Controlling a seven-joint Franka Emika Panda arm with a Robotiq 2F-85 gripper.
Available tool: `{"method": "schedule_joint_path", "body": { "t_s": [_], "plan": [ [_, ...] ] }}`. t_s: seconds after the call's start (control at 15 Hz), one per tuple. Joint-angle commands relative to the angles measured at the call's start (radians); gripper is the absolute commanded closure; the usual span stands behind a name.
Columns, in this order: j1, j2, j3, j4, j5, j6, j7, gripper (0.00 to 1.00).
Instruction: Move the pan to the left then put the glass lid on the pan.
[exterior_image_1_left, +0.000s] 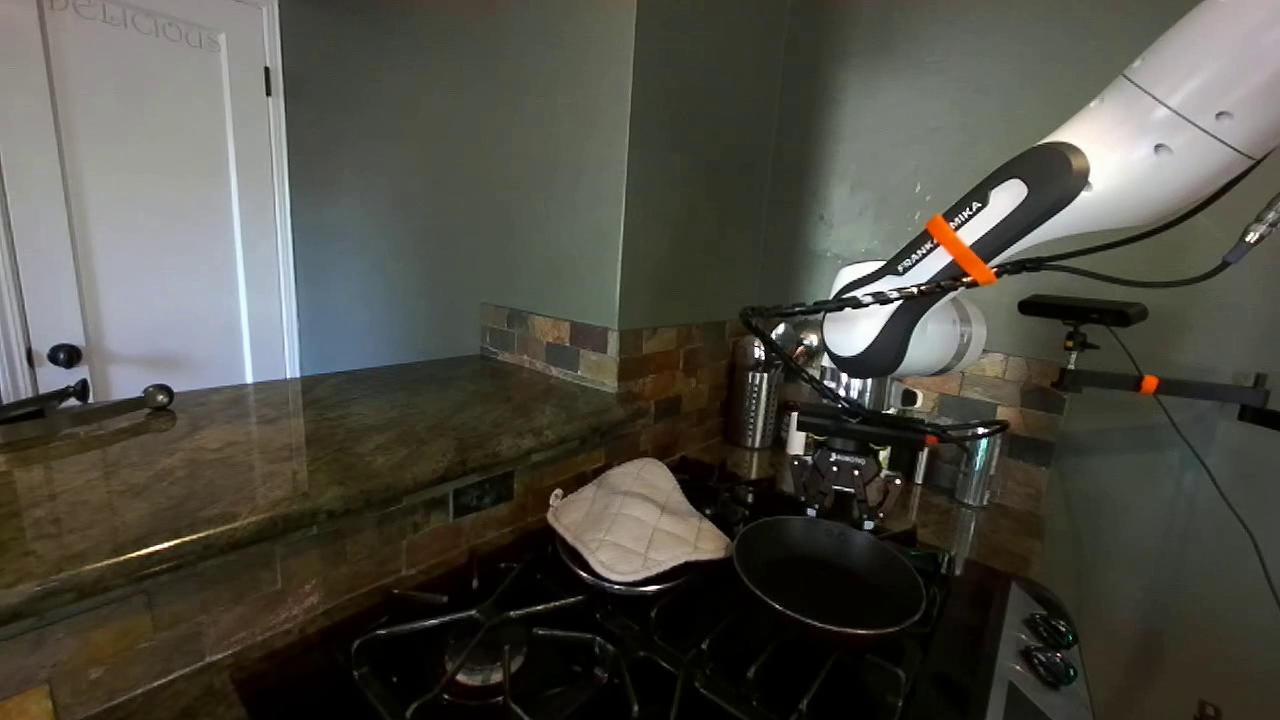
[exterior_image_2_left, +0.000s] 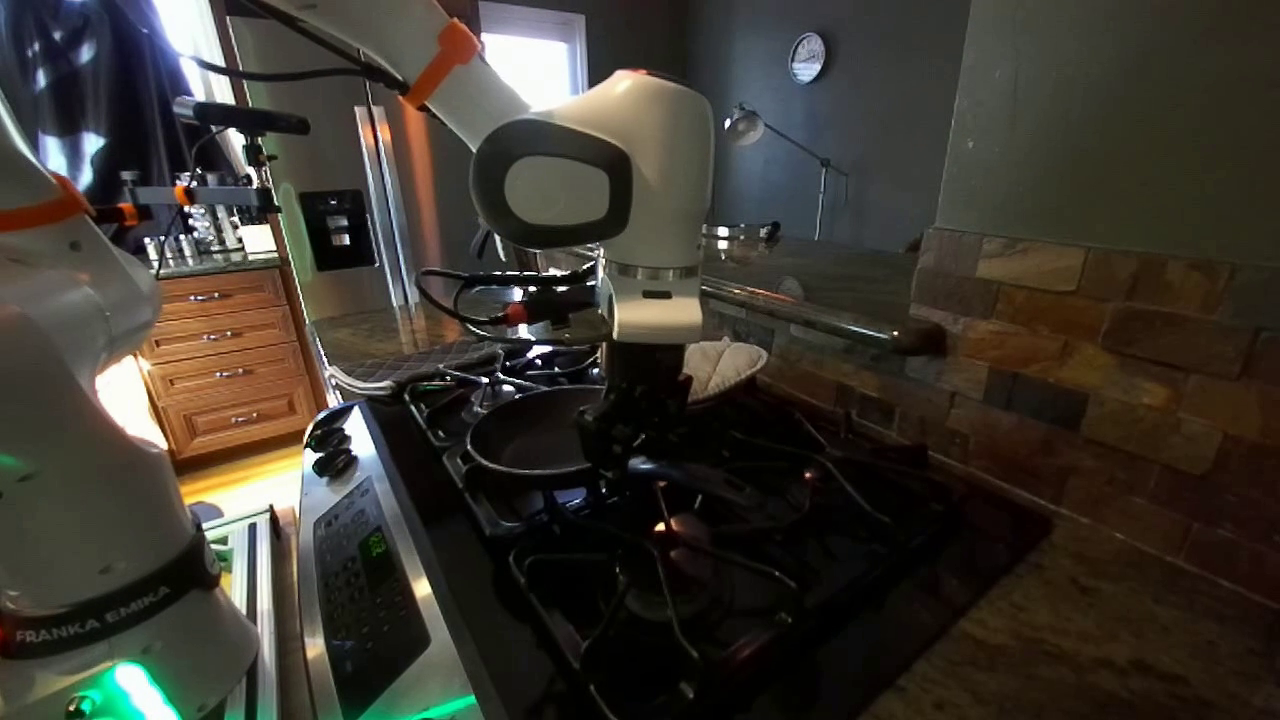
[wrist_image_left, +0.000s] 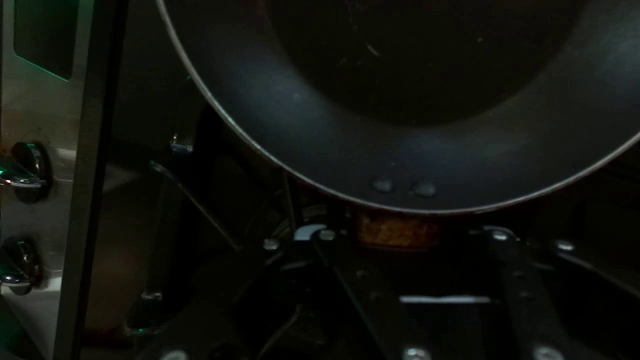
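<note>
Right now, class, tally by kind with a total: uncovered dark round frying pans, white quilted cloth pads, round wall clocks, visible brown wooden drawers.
Uncovered frying pans: 1
White quilted pads: 1
Wall clocks: 1
Visible drawers: 4
Total: 7

Pan (exterior_image_1_left: 830, 575): smooth, satiny metal. Potholder (exterior_image_1_left: 645, 520): matt quilted cloth. Counter (exterior_image_1_left: 380, 425): glossy stone.

stove (exterior_image_1_left: 660, 640) in both exterior views, from opposite ends, set back | wrist view: close above pan (wrist_image_left: 410, 105)

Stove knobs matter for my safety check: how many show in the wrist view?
2: the upper knob at the left edge, the lower knob below it there. Others may lie out of frame.
</note>
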Motion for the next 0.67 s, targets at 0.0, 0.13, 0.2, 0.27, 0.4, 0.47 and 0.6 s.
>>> {"method": "schedule_joint_path", "body": {
  "t_s": [0.0, 0.13, 0.2, 0.27, 0.4, 0.47, 0.6],
  "plan": [
    [0.000, -0.004, 0.001, 0.000, -0.015, -0.007, 0.006, 0.77],
    [0.010, -0.009, 0.009, -0.003, -0.011, -0.023, -0.010, 0.77],
    [0.015, -0.014, 0.014, -0.006, -0.006, -0.024, -0.012, 0.77],
    [0.020, -0.015, 0.019, -0.007, 0.002, -0.022, -0.014, 0.77],
    [0.036, -0.014, 0.032, -0.007, 0.019, -0.024, -0.013, 0.77],
    [0.044, -0.014, 0.039, -0.006, 0.025, -0.024, -0.008, 0.77],
    [0.061, -0.004, 0.058, 0.003, 0.037, -0.028, 0.018, 0.77]
  ]
}}
